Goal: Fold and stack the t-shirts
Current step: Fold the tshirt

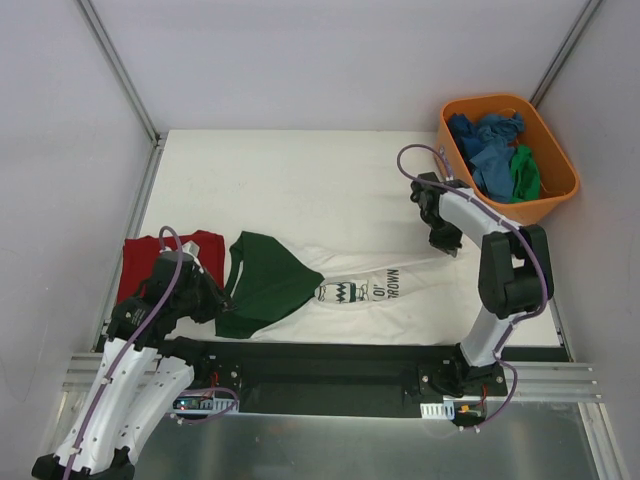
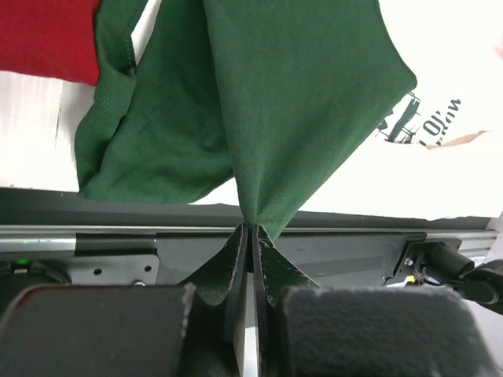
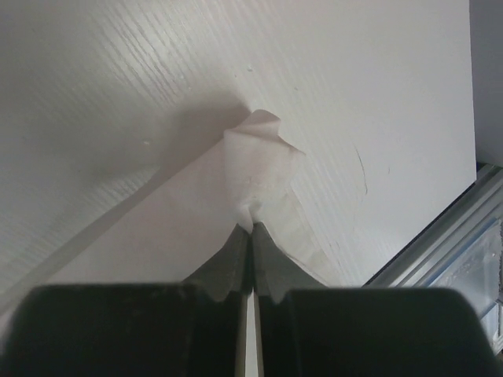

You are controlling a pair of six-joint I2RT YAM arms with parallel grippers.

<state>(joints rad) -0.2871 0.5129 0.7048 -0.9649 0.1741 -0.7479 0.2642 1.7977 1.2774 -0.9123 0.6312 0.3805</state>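
A white t-shirt [image 1: 420, 295] with a dark green sleeve part [image 1: 265, 280] and black print lies stretched along the table's near edge. My left gripper [image 1: 215, 300] is shut on a pinch of its green cloth [image 2: 299, 118], which fans out from the left fingertips [image 2: 251, 228]. At the shirt's far right end my right gripper [image 1: 445, 245] is shut on a white corner [image 3: 255, 161], puckered at the right fingertips [image 3: 251, 224]. A dark red t-shirt [image 1: 145, 262] lies folded at the left, just beyond the left gripper, and its edge shows in the left wrist view [image 2: 47, 35].
An orange tub [image 1: 565, 170] at the back right corner holds blue t-shirts [image 1: 485, 145] and a green one [image 1: 525, 175]. A black mounting rail [image 1: 330, 360] runs along the table's near edge, right under the held shirt. White walls close in the sides and back.
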